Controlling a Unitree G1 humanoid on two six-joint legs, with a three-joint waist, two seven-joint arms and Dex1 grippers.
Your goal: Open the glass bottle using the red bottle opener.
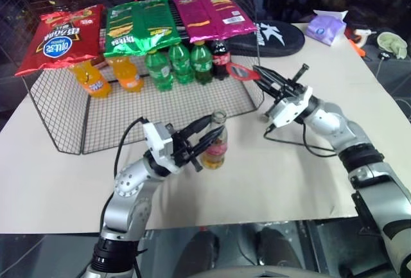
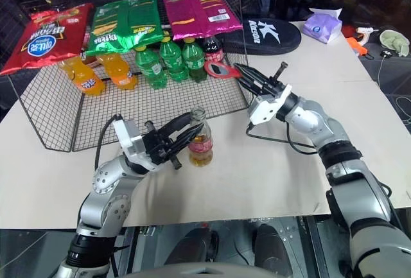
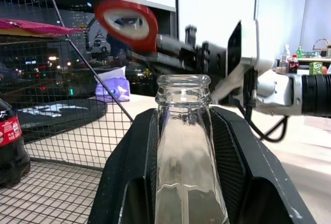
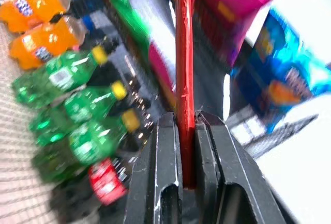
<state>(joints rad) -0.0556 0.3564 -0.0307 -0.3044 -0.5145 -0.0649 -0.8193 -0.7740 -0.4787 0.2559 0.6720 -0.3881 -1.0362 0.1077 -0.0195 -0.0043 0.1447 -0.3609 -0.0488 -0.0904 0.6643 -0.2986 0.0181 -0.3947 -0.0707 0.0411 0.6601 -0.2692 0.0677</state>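
Note:
The glass bottle [image 1: 216,143] stands upright on the beige table, amber liquid in its lower part. My left gripper [image 1: 207,138] is shut on it, one black finger [image 3: 126,177] on each side below the neck. In the left wrist view the bottle's mouth [image 3: 183,85] is a bare glass rim. My right gripper [image 1: 264,80] is up and to the right of the bottle, apart from it. It is shut on the handle of the red bottle opener [image 1: 241,71], whose oval ring head points toward the wire basket. In the right wrist view the opener [image 4: 184,69] stands edge-on between the fingers.
A wire basket [image 1: 160,108] behind the bottle holds orange soda bottles [image 1: 109,78], green soda bottles [image 1: 176,65] and a cola bottle [image 1: 220,58], with chip bags [image 1: 138,27] across its top. A black pouch [image 1: 276,37] and a tissue pack [image 1: 326,27] lie at the back right.

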